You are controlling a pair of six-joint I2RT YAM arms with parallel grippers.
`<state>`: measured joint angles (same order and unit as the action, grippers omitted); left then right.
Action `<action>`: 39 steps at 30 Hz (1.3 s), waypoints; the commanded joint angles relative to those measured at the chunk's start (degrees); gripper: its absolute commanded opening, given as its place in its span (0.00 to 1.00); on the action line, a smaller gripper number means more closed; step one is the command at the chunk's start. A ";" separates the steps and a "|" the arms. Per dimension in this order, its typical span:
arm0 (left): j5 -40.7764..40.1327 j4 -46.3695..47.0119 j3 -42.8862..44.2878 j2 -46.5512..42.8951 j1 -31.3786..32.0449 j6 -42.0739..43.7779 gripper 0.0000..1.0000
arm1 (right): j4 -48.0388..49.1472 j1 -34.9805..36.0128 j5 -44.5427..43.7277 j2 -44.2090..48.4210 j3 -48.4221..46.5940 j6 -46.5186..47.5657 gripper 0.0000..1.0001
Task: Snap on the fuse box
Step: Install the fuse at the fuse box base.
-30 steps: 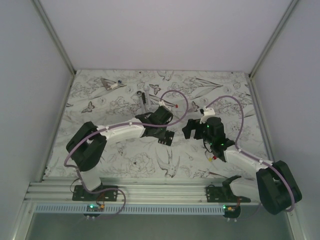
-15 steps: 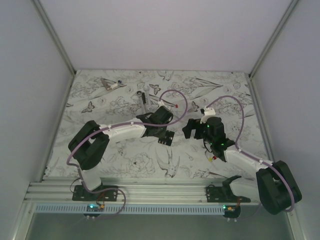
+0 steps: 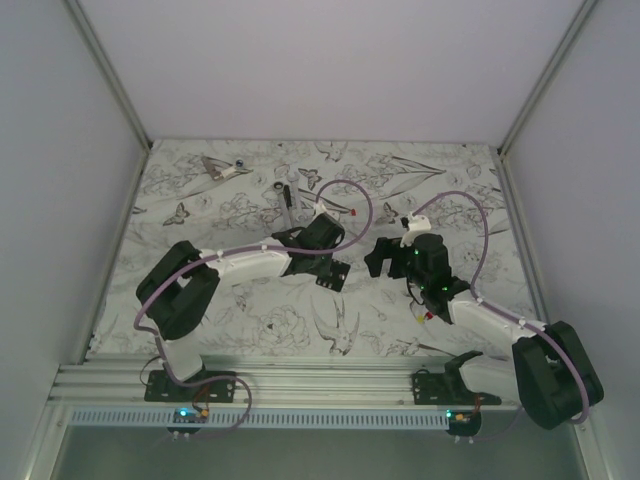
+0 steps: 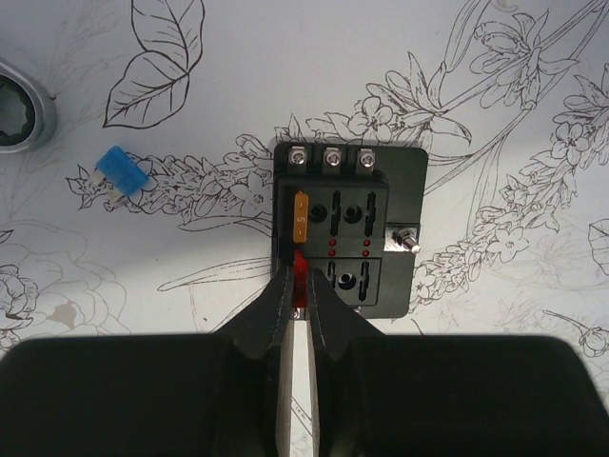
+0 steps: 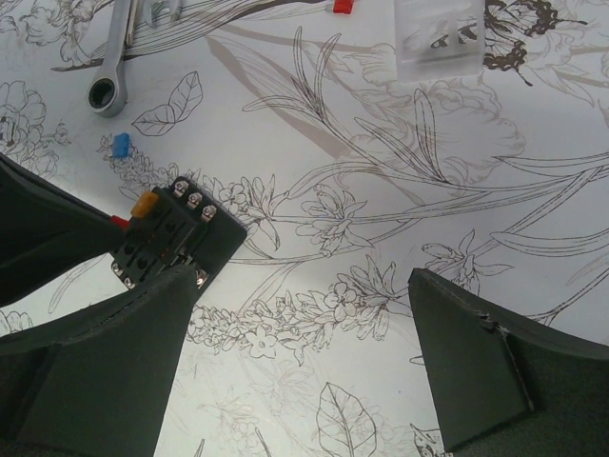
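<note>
A floral-printed table (image 3: pixel 250 320) sits enclosed by plain white walls (image 3: pixel 330 60) and metal corner posts (image 3: pixel 108 70).

1. A small black square plastic fuse box (image 4: pixel 349 233) is lying flat on the flower-print table (image 4: pixel 190 57), top face up.
2. An orange fuse (image 4: pixel 301 216) is sitting in a slot, a red fuse (image 4: pixel 300 266) just beside it.
3. Three silver screws (image 4: pixel 332 157) are lining one edge.

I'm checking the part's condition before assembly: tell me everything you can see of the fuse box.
The fuse box is a black, squarish plastic block lying flat on the floral table cover. Three silver screws line its far edge and a silver stud sits on one side. An orange fuse fills one slot; the others look empty. The left end effector pinches a red fuse at its near edge.
</note>
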<state>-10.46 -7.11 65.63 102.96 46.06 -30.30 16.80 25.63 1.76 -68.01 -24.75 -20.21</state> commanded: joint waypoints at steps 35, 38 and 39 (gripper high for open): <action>-0.22 5.74 -7.92 -1.18 -0.06 1.88 0.00 | 1.26 -0.50 1.68 -0.48 0.23 -0.60 1.00; -1.35 5.71 -8.89 -0.47 0.39 1.05 0.00 | 1.31 -0.51 1.76 -0.61 0.15 -0.55 1.00; -1.56 5.64 -9.00 -0.22 0.61 1.08 0.00 | 1.36 -0.54 1.79 -0.62 0.21 -0.55 1.00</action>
<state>-9.61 0.32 58.89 100.14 46.13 -28.49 16.91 25.61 3.16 -68.40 -24.75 -20.21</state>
